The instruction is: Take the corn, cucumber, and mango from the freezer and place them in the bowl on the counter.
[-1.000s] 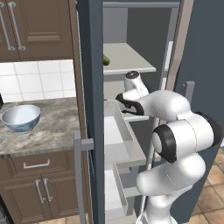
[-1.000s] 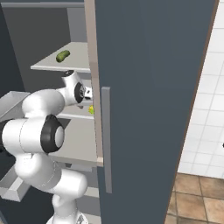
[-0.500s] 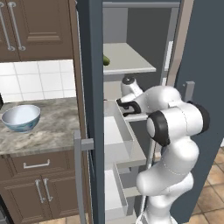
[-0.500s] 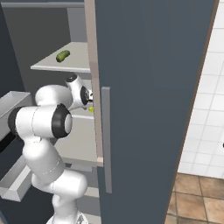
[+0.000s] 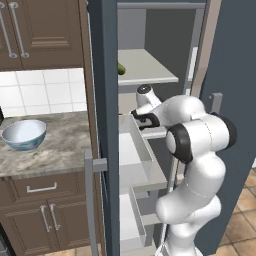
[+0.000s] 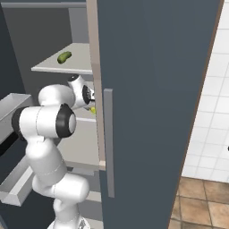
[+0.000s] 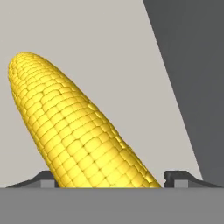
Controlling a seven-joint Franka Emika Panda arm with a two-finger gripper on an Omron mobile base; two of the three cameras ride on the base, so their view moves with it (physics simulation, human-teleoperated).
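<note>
The corn (image 7: 78,127), a yellow cob, lies on the pale freezer shelf (image 7: 109,43) and runs down between my fingertips (image 7: 178,177). My gripper (image 7: 111,179) is closed on the cob, one jaw against each side of it. In the right base view a bit of the corn (image 6: 92,109) shows just beyond my gripper (image 6: 91,99), inside the freezer (image 6: 156,89). The dark green cucumber (image 5: 121,69) (image 6: 64,57) rests on the shelf above. The pale blue bowl (image 5: 24,134) stands on the counter (image 5: 60,145) to the left. The mango is hidden.
A white drawer (image 5: 132,150) is pulled out below my hand, with a second drawer (image 5: 136,220) lower down. The open freezer door (image 5: 102,100) stands between my arm and the counter. The other door (image 6: 134,134) hangs at my right.
My hand has pushed deeper onto the shelf toward the corn, and the elbow has swung in closer to the freezer. The jaws have drawn in a little.
</note>
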